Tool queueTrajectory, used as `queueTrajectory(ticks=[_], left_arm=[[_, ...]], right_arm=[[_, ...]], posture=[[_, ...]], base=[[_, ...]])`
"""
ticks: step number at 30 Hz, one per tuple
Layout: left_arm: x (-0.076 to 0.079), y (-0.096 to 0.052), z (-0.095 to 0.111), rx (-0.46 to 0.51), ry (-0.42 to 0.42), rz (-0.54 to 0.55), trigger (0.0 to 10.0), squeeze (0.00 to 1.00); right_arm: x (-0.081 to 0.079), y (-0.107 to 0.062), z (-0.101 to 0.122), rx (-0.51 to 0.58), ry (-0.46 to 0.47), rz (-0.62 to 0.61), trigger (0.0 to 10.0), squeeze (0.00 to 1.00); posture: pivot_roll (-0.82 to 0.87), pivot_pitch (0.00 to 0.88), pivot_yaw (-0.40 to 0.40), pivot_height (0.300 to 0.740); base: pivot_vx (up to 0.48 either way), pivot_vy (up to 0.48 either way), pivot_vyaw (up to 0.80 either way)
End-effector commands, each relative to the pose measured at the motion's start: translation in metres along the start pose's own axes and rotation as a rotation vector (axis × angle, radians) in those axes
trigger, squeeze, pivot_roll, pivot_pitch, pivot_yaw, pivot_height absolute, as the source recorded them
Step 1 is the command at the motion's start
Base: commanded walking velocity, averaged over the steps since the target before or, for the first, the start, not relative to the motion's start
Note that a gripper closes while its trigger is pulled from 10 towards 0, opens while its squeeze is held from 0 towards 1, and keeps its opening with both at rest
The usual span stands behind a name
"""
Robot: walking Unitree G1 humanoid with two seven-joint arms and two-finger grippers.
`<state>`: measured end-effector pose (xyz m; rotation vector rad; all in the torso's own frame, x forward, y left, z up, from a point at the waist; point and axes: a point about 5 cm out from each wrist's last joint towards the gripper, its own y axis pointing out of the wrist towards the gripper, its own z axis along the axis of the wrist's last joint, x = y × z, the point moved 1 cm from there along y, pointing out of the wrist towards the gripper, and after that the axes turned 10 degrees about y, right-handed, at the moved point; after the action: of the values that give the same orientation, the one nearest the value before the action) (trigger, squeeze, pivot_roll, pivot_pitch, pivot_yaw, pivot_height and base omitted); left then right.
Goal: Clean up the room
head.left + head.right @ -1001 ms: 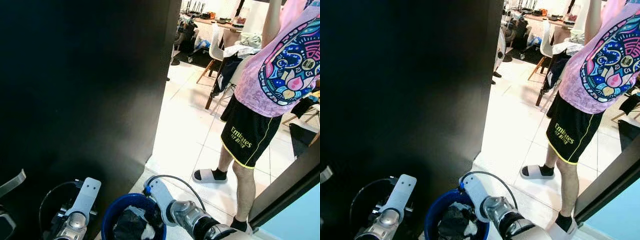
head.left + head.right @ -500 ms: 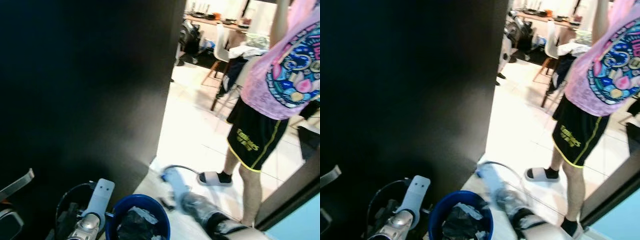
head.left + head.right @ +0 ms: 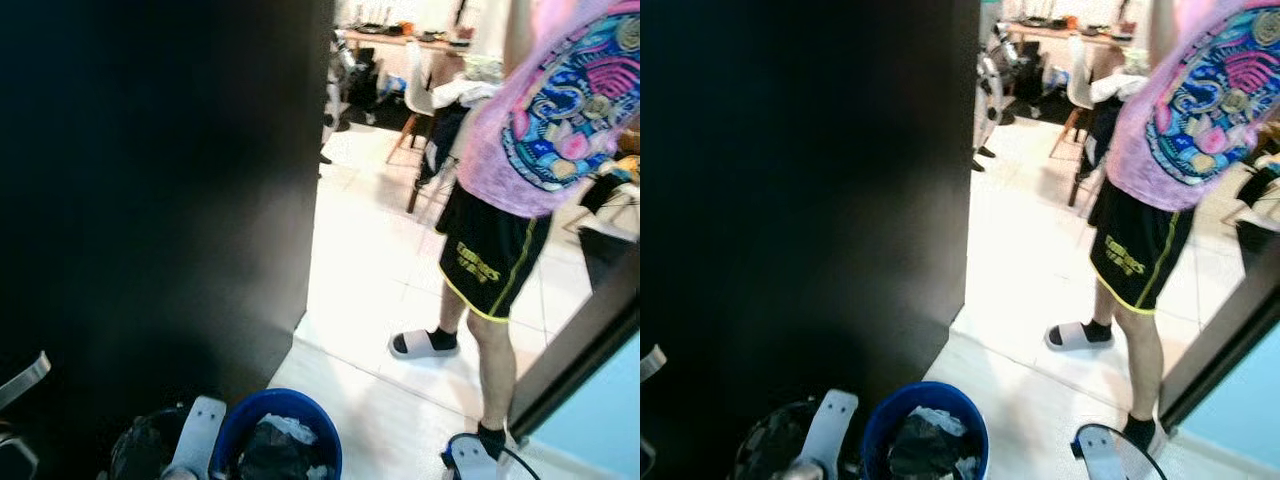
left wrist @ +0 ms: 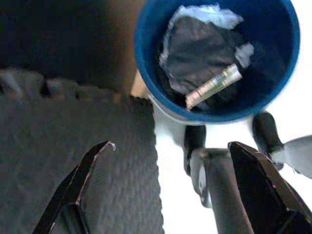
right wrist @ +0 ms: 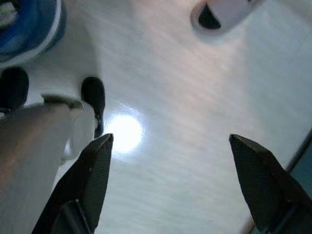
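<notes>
A blue bucket (image 3: pixel 276 433) is sitting on the pale tiled floor (image 3: pixel 370 290) at the bottom centre of the head views, and it is holding dark crumpled material with scraps of white paper on top. In the left wrist view the same bucket is showing a rolled, printed wrapper (image 4: pixel 213 86) lying across the dark bundle inside it. The left gripper (image 4: pixel 170 168) is hanging above the bucket's near edge with its two black fingers spread wide and nothing between them; one finger (image 4: pixel 78 180) is lying over a grey foam mat (image 4: pixel 73 161) and the other over the white tile. In the head views the left arm (image 3: pixel 195 437) is showing as a white plate at the bottom, just left of the bucket and in front of a dark bag-lined bin (image 3: pixel 145 450). The right gripper (image 5: pixel 170 180) is also gaping wide and empty, pointing down at bare glossy floor where a bright light spot is reflecting. The right arm's end (image 3: pixel 1102 455) is peeking in at the lower right of the head views, close to a person's feet. That person (image 3: pixel 520 180), in a pink patterned shirt and black shorts, is standing on the tiles in white slides (image 3: pixel 425 343) at the right of the frame. A large black panel (image 3: pixel 150 200) is filling the left half, and chairs and a cluttered table (image 3: pixel 400 40) are standing at the upper centre.
</notes>
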<state>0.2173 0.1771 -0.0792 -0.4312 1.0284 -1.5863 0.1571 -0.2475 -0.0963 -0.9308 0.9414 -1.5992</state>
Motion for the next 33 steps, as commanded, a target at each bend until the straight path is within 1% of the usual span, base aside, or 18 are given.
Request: queueTrajectory(ticks=[1, 2, 3, 5, 9, 16, 20, 24, 28, 33], left_arm=[[-0.003, -0.004, -0.025, -0.083, 0.017, -0.016, 10.0, 0.0], [-0.003, -0.004, -0.025, -0.083, 0.017, -0.016, 10.0, 0.0], [-0.003, -0.005, -0.031, -0.099, 0.02, -0.022, 10.0, 0.0], [-0.003, -0.006, -0.035, -0.111, 0.024, -0.025, 10.0, 0.0], [-0.002, -0.006, -0.037, -0.12, 0.028, -0.029, 10.0, 0.0], [0.005, -0.006, -0.038, -0.122, 0.025, -0.043, 10.0, 0.0], [0.006, -0.006, -0.036, -0.112, 0.029, -0.049, 10.0, 0.0], [0.006, -0.006, -0.037, -0.109, 0.045, -0.051, 10.0, 0.0], [0.005, -0.007, -0.038, -0.107, 0.08, -0.055, 10.0, 0.0], [0.005, -0.007, -0.04, -0.107, 0.091, -0.057, 10.0, 0.0]], right_arm=[[0.006, -0.001, -0.018, -0.03, 0.074, -0.04, 10.0, 0.0], [0.006, -0.001, -0.018, -0.03, 0.074, -0.04, 10.0, 0.0], [0.008, -0.001, -0.024, -0.038, 0.089, -0.052, 10.0, 0.0], [0.009, -0.001, -0.026, -0.04, 0.093, -0.06, 10.0, 0.0], [0.012, -0.002, -0.027, -0.034, 0.085, -0.068, 10.0, 0.0], [0.015, -0.002, -0.017, -0.002, 0.063, -0.083, 10.0, 0.0], [0.015, -0.002, -0.017, -0.005, 0.045, -0.089, 10.0, 0.0], [0.016, -0.002, -0.017, -0.004, 0.051, -0.102, 10.0, 0.0], [0.02, -0.002, -0.019, -0.008, 0.048, -0.134, 10.0, 0.0], [0.023, -0.003, -0.021, -0.015, 0.045, -0.146, 10.0, 0.0]], posture=[[0.02, 0.0, -0.035, 0.74], [0.02, 0.0, -0.035, 0.74], [0.02, 0.0, -0.033, 0.74], [0.02, 0.0, -0.033, 0.74], [0.02, 0.0, -0.036, 0.74], [0.02, 0.0, -0.045, 0.74], [0.01, 0.0, -0.046, 0.74], [0.01, 0.0, -0.046, 0.74], [0.01, 0.0, -0.044, 0.74], [0.01, 0.0, -0.043, 0.74]], base=[[-0.386, 0.0, 0.0], [-0.386, 0.0, 0.0], [-0.39, 0.0, 0.0], [-0.435, 0.0, 0.0], [-0.48, 0.0, 0.0], [-0.48, 0.0, 0.0], [-0.319, 0.0, -0.78], [0.0, 0.0, -0.78], [0.0, 0.0, -0.78], [0.0, 0.0, -0.78]])
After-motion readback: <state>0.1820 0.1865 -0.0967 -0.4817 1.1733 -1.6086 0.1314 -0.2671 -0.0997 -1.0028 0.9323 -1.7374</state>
